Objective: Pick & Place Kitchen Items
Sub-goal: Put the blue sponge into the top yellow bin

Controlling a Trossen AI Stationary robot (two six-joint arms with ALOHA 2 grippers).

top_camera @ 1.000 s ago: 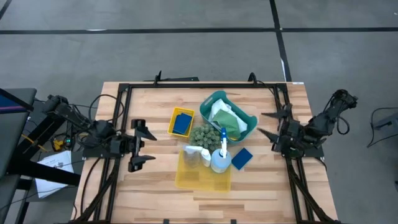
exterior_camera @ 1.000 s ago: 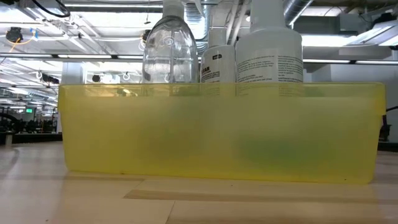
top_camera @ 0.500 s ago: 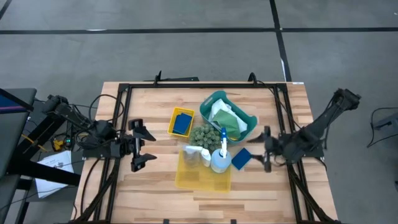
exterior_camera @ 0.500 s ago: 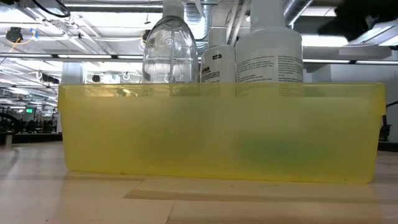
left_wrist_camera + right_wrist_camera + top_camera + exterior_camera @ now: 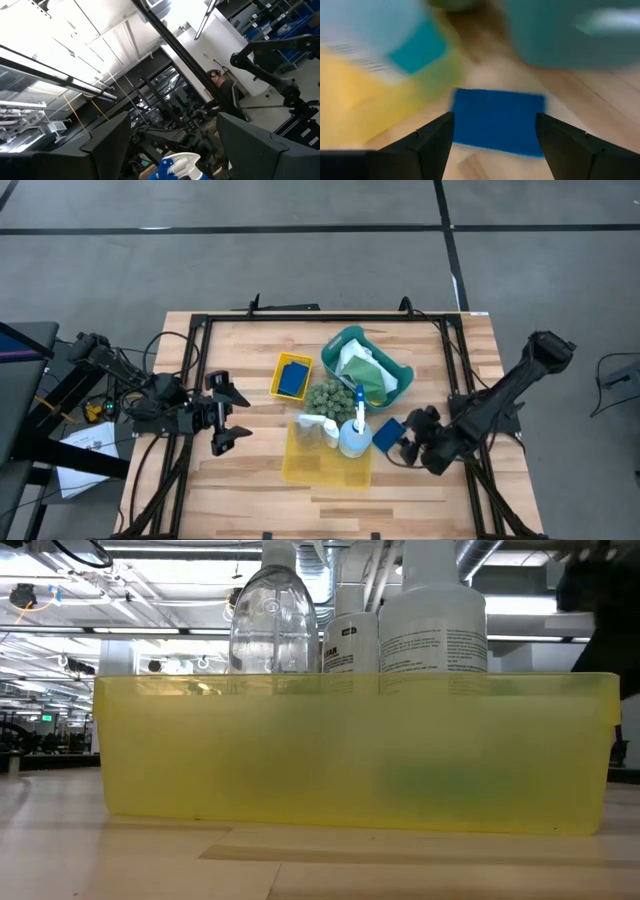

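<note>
A blue sponge (image 5: 386,432) lies flat on the wooden table, right of the large yellow bin (image 5: 325,463). My right gripper (image 5: 406,442) hovers open just right of it, slanting down. In the right wrist view the sponge (image 5: 497,120) shows between and beyond the two fingers, and I see no touch. A clear bottle (image 5: 314,426) and a white bottle with a blue spray head (image 5: 353,434) stand in the bin. My left gripper (image 5: 228,412) waits open at the table's left side, pointing upward, with nothing between its fingers.
A teal basket (image 5: 398,370) with white cloth and green pieces stands at the back. A small yellow bin (image 5: 279,370) holds another blue sponge. A green bumpy ball (image 5: 325,395) lies between them. The large bin's front wall (image 5: 350,750) fills the low view. Bare wood lies near the front edge.
My right gripper has swung from the table's right edge toward the middle and down to the blue sponge. It has tipped from level to slanting down and has rolled its wrist. Its fingers have stayed open.
</note>
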